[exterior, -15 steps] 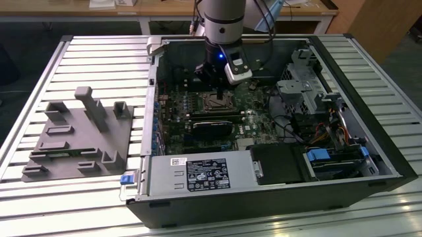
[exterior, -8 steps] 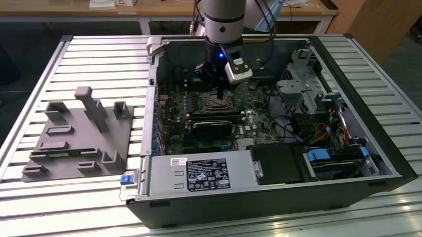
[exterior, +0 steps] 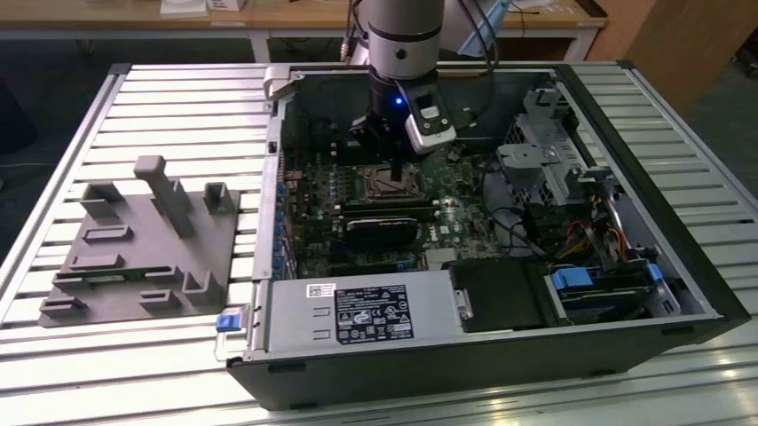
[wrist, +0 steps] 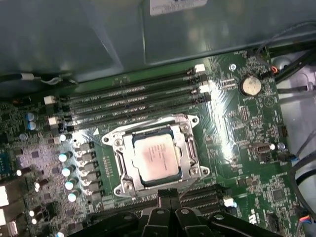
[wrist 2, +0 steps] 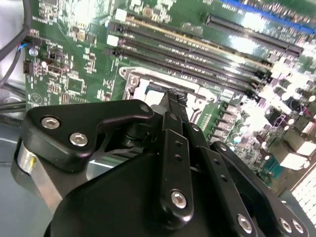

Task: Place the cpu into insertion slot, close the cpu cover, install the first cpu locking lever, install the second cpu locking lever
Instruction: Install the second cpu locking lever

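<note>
Open room above cpu cover [wrist: 154, 157]; memory slots [wrist: 133, 98] flank it, case wall [exterior: 275, 160] nr exterior view's left.

One cpu [wrist: 155, 158] — one cpu cover [wrist: 190, 150] — eight memory slots [wrist: 133, 96].

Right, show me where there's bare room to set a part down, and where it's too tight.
Free: the slatted table beyond the grey fixture block, and its strip at the exterior view's right of the computer case. Crowded: inside the case, where the gripper hangs beside the cpu and cpu cover.
</note>
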`<action>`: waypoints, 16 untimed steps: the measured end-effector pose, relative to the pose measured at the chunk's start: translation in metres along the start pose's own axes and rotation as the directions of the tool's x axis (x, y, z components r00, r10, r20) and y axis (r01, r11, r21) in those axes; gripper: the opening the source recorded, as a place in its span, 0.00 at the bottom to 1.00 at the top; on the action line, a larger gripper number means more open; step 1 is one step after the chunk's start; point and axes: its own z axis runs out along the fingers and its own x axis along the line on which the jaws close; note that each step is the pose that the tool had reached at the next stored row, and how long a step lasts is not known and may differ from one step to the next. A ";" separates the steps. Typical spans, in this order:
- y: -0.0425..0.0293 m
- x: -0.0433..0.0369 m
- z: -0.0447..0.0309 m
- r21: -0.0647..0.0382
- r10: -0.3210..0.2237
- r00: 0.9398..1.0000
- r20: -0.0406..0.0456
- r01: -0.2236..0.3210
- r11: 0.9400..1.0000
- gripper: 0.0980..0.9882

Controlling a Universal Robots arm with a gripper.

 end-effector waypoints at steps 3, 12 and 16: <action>-0.0054 -0.0016 0.0000 0.000 0.000 1.000 0.000 0.000 1.000 0.01; -0.0087 -0.0023 0.0018 -0.004 -0.083 0.997 0.000 0.083 0.997 0.01; -0.0121 0.0009 0.0025 -0.005 -0.099 0.995 0.000 0.099 0.995 0.01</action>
